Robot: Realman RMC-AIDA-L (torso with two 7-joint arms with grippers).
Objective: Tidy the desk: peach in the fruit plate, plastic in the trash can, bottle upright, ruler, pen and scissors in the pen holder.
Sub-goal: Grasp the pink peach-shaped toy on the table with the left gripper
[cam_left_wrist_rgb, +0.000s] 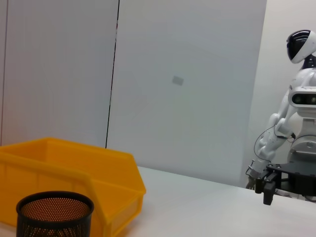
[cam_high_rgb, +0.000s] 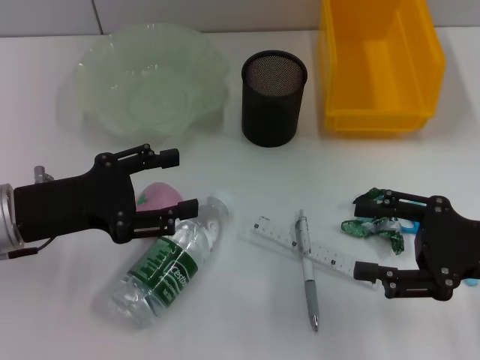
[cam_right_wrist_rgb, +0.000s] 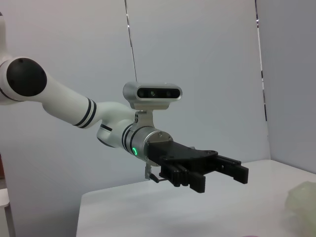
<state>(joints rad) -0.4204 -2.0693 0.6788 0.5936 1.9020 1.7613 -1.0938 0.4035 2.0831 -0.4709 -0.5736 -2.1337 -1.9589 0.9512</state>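
Basically nothing's tidied yet: the left gripper (cam_high_rgb: 174,182) hangs with jaws spread above the peach (cam_high_rgb: 159,196), which sits on the desk (cam_high_rgb: 225,315) beside the toppled bottle (cam_high_rgb: 169,261). The right gripper (cam_high_rgb: 373,233) is spread too, near the plastic (cam_high_rgb: 370,223). Next move probably: close on the peach, carry it to the fruit plate (cam_high_rgb: 94,71).

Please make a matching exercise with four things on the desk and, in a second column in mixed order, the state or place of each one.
Things:
1. bottle
2. pen
3. peach
4. trash can

States:
A. lies across the ruler
B. below the open fingers of the left gripper
C. lying on its side
D. stands empty at the far right

Pairs: 1-C, 2-A, 3-B, 4-D
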